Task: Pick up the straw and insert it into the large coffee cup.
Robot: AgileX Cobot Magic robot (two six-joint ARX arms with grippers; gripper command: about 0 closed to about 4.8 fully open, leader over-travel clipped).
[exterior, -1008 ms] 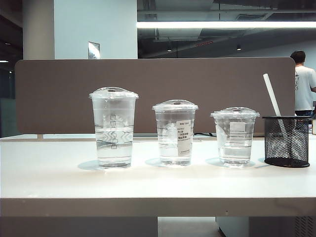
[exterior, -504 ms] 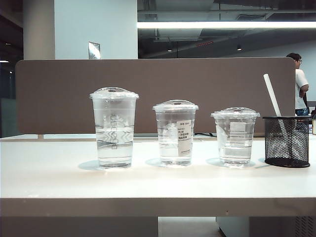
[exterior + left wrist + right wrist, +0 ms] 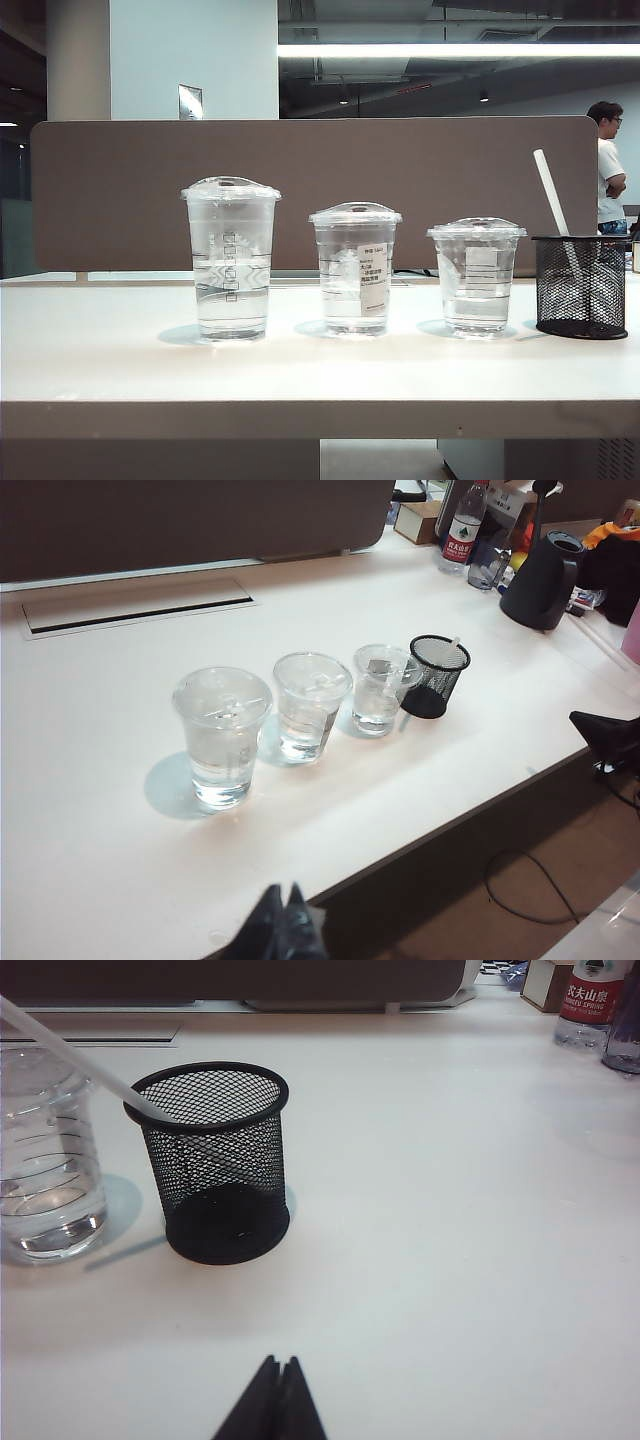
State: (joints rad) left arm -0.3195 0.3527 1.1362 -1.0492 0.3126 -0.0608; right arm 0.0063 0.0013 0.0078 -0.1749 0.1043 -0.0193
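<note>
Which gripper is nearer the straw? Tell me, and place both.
Right. The right gripper sits shut just in front of the mesh holder with the straw. The left gripper, shut, hangs over the table's front edge, beyond the cups.

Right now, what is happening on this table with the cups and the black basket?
Nothing is being handled yet. The long white plastic straw leans inside the black mesh holder at the right end of the white table. The tallest clear domed-lid cup stands at the left end of a row of three. The left gripper, shut, hangs above the table's front edge. The right gripper, also shut and empty, hangs just in front of the holder.
</note>
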